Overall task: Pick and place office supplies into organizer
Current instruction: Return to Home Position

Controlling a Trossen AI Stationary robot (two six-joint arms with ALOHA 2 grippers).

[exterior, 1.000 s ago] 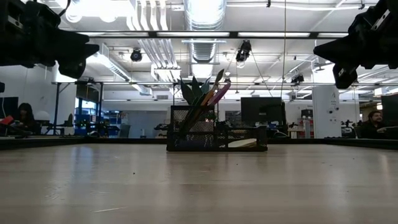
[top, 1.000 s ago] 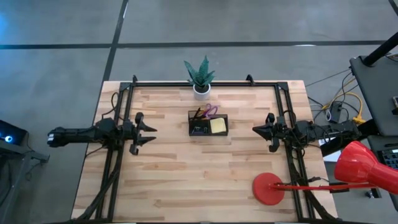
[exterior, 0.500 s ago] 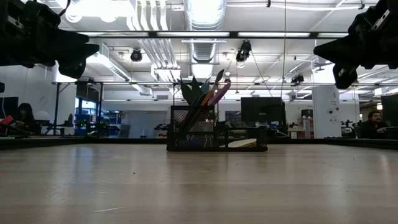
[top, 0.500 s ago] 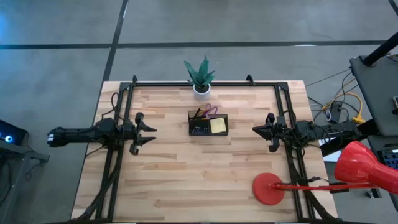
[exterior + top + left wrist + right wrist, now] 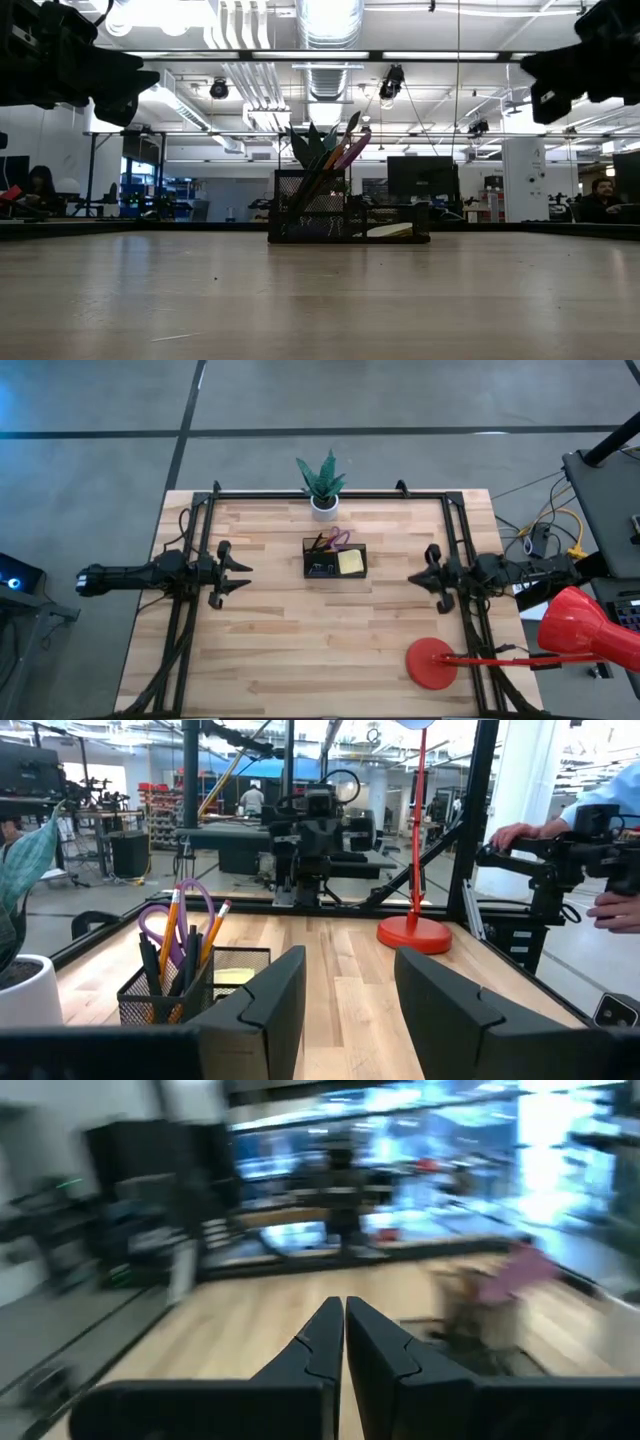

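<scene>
The left gripper (image 5: 245,577) is open and holds nothing. In the left wrist view its two dark fingers (image 5: 270,1005) stand well apart, with bare wood showing in the gap between them. It is raised above the table (image 5: 300,645), well to the left of the organizer (image 5: 308,563), and touches nothing. The left arm reaches in level from the table's left side, and the gripper points at the organizer.

The right gripper (image 5: 414,578) is closed and empty. In the right wrist view its fingers (image 5: 315,1345) are pressed almost together, with only a thin slit between them. It is also raised off the wood, well to the right of the organizer. The right arm reaches in level from the right side and points towards the organizer, so the two arms face each other across it.

The organizer, a black mesh tray, sits between the grippers, nearer the far edge of the table. A yellow sticky-note pad (image 5: 350,561) lies flat in its right-hand compartment. Purple-handled scissors (image 5: 341,537) and orange and dark pens (image 5: 318,543) stand leaning in the tall cup at its far side.

Just behind the organizer is a white pot with a green plant (image 5: 321,478). The round base of a red lamp (image 5: 431,663) stands on the table in front of the organizer and well to its right.
</scene>
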